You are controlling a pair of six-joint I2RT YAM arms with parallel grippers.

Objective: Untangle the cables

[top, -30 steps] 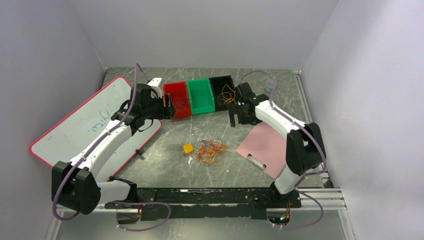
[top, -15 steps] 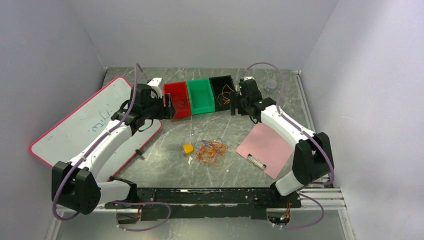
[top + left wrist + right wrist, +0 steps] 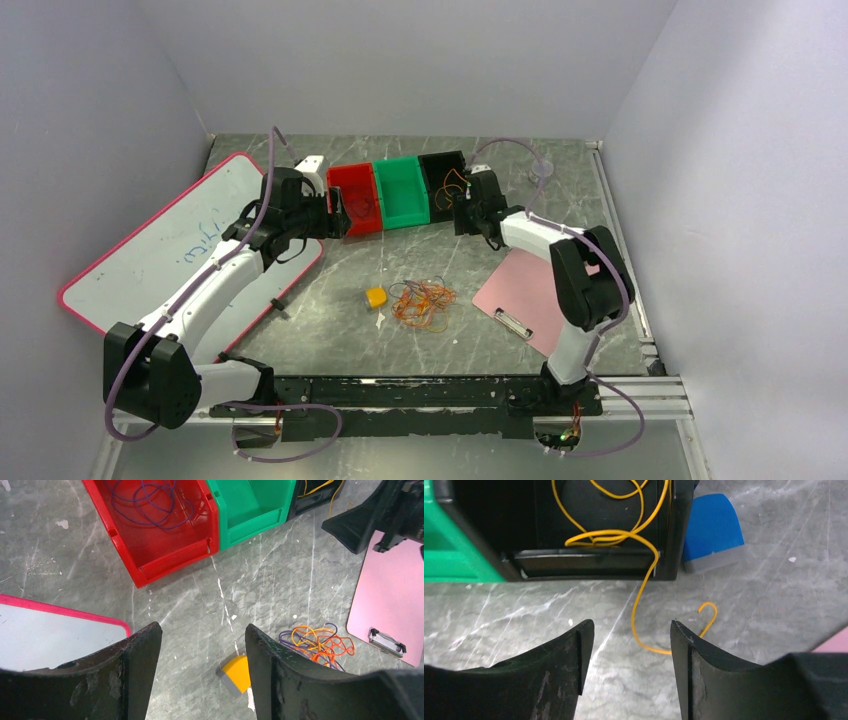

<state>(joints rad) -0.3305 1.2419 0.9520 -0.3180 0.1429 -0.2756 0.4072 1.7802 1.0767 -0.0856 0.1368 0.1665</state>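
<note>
The tangle of orange, yellow and purple cables (image 3: 422,303) lies mid-table, also in the left wrist view (image 3: 316,644). A purple cable (image 3: 147,502) lies in the red bin (image 3: 357,199). A yellow cable (image 3: 616,535) lies in the black bin (image 3: 445,183) and its end hangs over the wall onto the table (image 3: 659,640). My left gripper (image 3: 340,215) is open and empty beside the red bin (image 3: 202,632). My right gripper (image 3: 466,213) is open and empty just in front of the black bin, above the yellow cable's end (image 3: 631,630).
A green bin (image 3: 402,192) stands between the red and black ones. A yellow block (image 3: 376,297) lies left of the tangle. A pink clipboard (image 3: 527,292) lies right. A whiteboard (image 3: 150,245) lies left. A blue block (image 3: 713,532) sits beside the black bin.
My right arm has swung and lowered, its gripper staying by the black bin's front. The yellow cable stays in the bin. The left arm and the tangle have not moved.
</note>
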